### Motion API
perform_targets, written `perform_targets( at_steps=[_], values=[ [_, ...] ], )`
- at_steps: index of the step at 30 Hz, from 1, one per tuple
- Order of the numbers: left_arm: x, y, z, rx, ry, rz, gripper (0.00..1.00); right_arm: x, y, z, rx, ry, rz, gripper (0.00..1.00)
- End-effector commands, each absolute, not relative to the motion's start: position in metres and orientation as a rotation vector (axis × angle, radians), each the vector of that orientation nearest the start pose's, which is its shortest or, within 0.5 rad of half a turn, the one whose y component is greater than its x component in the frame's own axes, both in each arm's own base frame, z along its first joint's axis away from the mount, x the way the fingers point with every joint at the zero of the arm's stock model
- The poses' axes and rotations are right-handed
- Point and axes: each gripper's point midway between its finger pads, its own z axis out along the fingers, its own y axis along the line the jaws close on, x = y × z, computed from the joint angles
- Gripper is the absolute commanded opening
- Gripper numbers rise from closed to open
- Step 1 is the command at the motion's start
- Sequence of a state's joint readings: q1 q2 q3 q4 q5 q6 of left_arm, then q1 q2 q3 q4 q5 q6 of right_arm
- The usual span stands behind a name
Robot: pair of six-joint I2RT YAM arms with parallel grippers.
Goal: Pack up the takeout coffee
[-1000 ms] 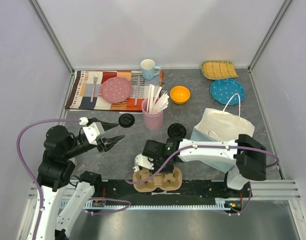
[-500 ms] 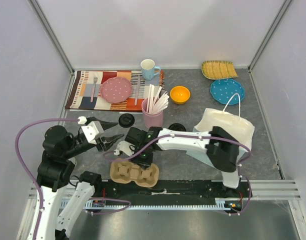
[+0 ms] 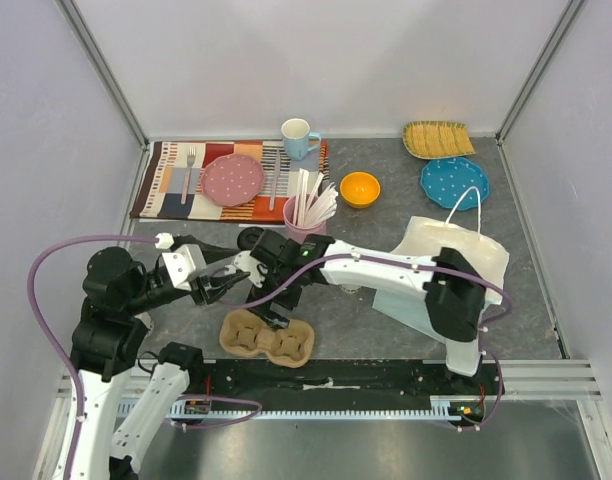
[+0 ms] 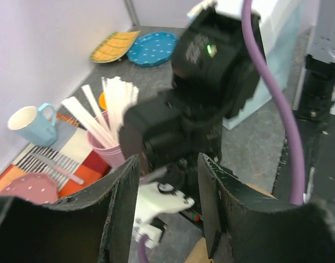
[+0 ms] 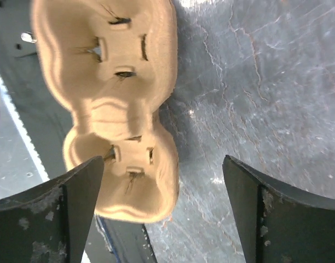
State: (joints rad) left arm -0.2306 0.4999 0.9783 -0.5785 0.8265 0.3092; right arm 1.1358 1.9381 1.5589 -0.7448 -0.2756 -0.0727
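**Coffee sitting beyond the right wrist, left hand nearer**

The takeout coffee (image 3: 250, 237) is standing upright on the desk (image 3: 376, 225). Its black lid is partly showing just past the right arm's wrist, beside the pink cup of sticks (image 3: 304, 235). The right hand (image 5: 162, 164) is hovering over the cardboard cup carrier (image 3: 268, 338) with fingers spread, facing away from the coffee. The left hand (image 4: 167, 159), also spread and empty, is sitting closer and looks better placed to reach.

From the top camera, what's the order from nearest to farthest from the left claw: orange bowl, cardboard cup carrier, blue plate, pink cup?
1. Cardboard cup carrier, near edge, beside the left gripper.
2. Pink cup, mid-table.
3. Orange bowl, farther back.
4. Blue plate, far right.
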Motion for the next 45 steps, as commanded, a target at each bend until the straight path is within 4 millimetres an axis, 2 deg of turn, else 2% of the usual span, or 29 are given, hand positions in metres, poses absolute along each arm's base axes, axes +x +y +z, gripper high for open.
perform_targets(
  at_steps=[1, 3, 4, 6, 7, 8, 10, 11, 12, 13, 15, 16, 18, 19, 22, 23, 27, 28, 30, 31, 34, 35, 36, 42, 45],
  values=[
    [0.116, -0.170, 0.339, 1.185, 1.269, -0.745, 0.52, 0.147, 0.408, 0.173, -1.526, 2.161, 0.803, 0.98],
    [0.112, -0.171, 0.328, 1.220, 1.291, -0.771, 0.51, 0.148, 0.395, 0.178, -1.500, 2.187, 0.794, 0.98],
    [0.112, -0.170, 0.318, 1.244, 1.324, -0.779, 0.50, 0.151, 0.384, 0.187, -1.460, 2.204, 0.803, 0.98],
    [0.110, -0.169, 0.304, 1.285, 1.371, -0.800, 0.50, 0.152, 0.371, 0.188, -1.410, 2.256, 0.816, 0.98],
    [0.118, -0.169, 0.296, 1.348, 1.365, -0.778, 0.48, 0.156, 0.360, 0.197, -1.367, 2.273, 0.834, 0.98],
    [0.109, -0.166, 0.279, 1.384, 1.442, -0.818, 0.45, 0.156, 0.352, 0.196, -1.337, 2.303, 0.832, 0.98],
    [0.109, -0.161, 0.255, 1.538, 1.440, -0.758, 0.43, 0.161, 0.336, 0.205, -1.273, 2.328, 0.821, 0.98],
    [0.104, -0.158, 0.238, 1.605, 1.492, -0.777, 0.43, 0.162, 0.330, 0.204, -1.239, 2.354, 0.814, 0.98],
    [0.106, -0.152, 0.225, 1.683, 1.519, -0.719, 0.43, 0.163, 0.325, 0.204, -1.216, 2.368, 0.810, 0.98],
    [0.096, -0.157, 0.215, 1.792, 1.482, -0.734, 0.44, 0.167, 0.318, 0.210, -1.177, 2.367, 0.811, 0.98],
    [0.092, -0.159, 0.195, 1.927, 1.551, -0.744, 0.44, 0.171, 0.309, 0.207, -1.122, 2.400, 0.788, 0.98],
    [0.076, -0.168, 0.191, 2.032, 1.519, -0.795, 0.44, 0.175, 0.304, 0.209, -1.093, 2.401, 0.781, 0.98],
    [0.067, -0.176, 0.175, 2.159, 1.545, -0.834, 0.41, 0.179, 0.296, 0.203, -1.049, 2.431, 0.750, 0.98],
    [0.056, -0.180, 0.169, 2.225, 1.496, -0.866, 0.41, 0.184, 0.290, 0.203, -1.019, 2.439, 0.739, 0.97],
    [0.043, -0.184, 0.155, 2.300, 1.405, -0.892, 0.43, 0.191, 0.277, 0.200, -0.945, 2.463, 0.707, 0.97],
    [0.041, -0.186, 0.152, 2.305, 1.389, -0.891, 0.47, 0.191, 0.273, 0.196, -0.929, 2.479, 0.696, 0.96],
    [0.032, -0.206, 0.137, 2.310, 1.326, -0.895, 0.54, 0.197, 0.264, 0.196, -0.904, 2.471, 0.667, 0.96],
    [0.024, -0.214, 0.129, 2.328, 1.319, -0.905, 0.54, 0.197, 0.263, 0.195, -0.906, 2.470, 0.659, 0.96],
    [0.020, -0.218, 0.117, 2.355, 1.330, -0.876, 0.54, 0.199, 0.262, 0.194, -0.900, 2.472, 0.652, 0.96],
    [0.015, -0.216, 0.105, 2.376, 1.365, -0.873, 0.54, 0.200, 0.261, 0.194, -0.897, 2.471, 0.650, 0.96],
    [0.030, -0.222, 0.087, 2.336, 1.385, -0.779, 0.53, 0.198, 0.259, 0.191, -0.902, 2.473, 0.648, 0.96],
    [0.041, -0.230, 0.086, 2.297, 1.366, -0.723, 0.53, 0.197, 0.259, 0.192, -0.903, 2.469, 0.650, 0.96],
    [0.044, -0.232, 0.084, 2.280, 1.378, -0.711, 0.53, 0.197, 0.259, 0.192, -0.901, 2.464, 0.652, 0.96],
    [0.042, -0.231, 0.068, 2.266, 1.432, -0.726, 0.49, 0.196, 0.260, 0.188, -0.933, 2.465, 0.664, 0.96],
    [0.042, -0.228, 0.063, 2.285, 1.425, -0.712, 0.36, 0.197, 0.262, 0.187, -0.935, 2.463, 0.670, 0.95]
  ],
)
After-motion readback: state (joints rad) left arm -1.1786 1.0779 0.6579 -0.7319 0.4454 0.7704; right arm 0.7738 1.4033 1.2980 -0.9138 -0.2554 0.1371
